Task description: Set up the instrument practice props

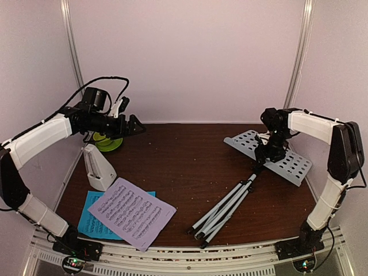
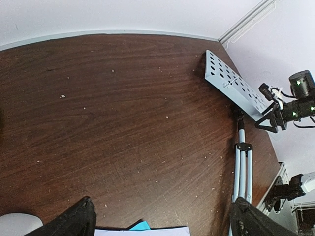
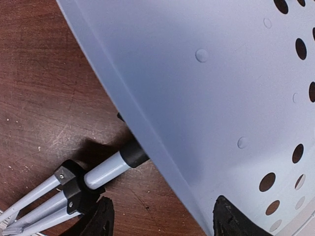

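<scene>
The music stand lies flat on the right of the table, its white perforated plate (image 1: 287,161) (image 2: 231,82) (image 3: 221,83) at the back and its folded silver tripod (image 1: 224,208) (image 2: 241,164) (image 3: 103,171) pointing toward the front. My right gripper (image 1: 267,152) (image 3: 165,219) is open, its jaws straddling the plate's lower edge near the pole's black collar (image 3: 133,153) without touching it. Raised at the back left, my left gripper (image 1: 135,127) (image 2: 165,219) is wide open and empty. The lilac sheet (image 1: 131,213) (image 2: 142,231) overlaps the cyan sheet (image 1: 91,221). The white metronome (image 1: 98,167) stands at the left.
A lime-green bowl on a saucer (image 1: 109,142) sits in the back left corner, partly behind my left arm. Walls close in the table at the back and on both sides. A perforated rail (image 1: 184,256) runs along the front edge.
</scene>
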`<state>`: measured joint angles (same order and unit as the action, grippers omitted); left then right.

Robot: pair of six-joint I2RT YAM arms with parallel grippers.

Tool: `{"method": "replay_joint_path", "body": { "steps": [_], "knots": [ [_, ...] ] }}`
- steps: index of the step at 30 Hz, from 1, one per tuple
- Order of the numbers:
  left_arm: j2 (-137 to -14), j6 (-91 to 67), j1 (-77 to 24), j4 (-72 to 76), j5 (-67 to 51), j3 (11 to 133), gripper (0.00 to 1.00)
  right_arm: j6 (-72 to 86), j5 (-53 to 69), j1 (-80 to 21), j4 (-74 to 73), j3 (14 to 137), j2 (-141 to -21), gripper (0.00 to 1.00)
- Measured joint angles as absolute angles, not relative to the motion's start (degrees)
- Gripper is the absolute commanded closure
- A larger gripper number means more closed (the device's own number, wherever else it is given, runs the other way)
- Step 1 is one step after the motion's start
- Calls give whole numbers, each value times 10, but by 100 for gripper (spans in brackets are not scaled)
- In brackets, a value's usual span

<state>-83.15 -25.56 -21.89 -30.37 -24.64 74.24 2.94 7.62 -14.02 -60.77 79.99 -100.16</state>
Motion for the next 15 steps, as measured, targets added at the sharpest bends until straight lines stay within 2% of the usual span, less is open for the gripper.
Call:
{"method": "replay_joint_path", "body": {
  "steps": [4, 10, 13, 15],
  "knots": [
    [-831, -256, -219, -298, -248, 739, 2, 28, 77, -137, -594, 779, -994, 37],
    [-830, -256, -219, -295, -252, 726, 2, 18, 81, -137, -569, 770, -981, 64],
    [-828, -257, -219, -293, -257, 722, 2, 10, 81, -137, -565, 770, -983, 69],
    [-827, -257, -219, -289, -259, 722, 2, 5, 81, -137, -566, 771, -984, 81]
  ]
}}
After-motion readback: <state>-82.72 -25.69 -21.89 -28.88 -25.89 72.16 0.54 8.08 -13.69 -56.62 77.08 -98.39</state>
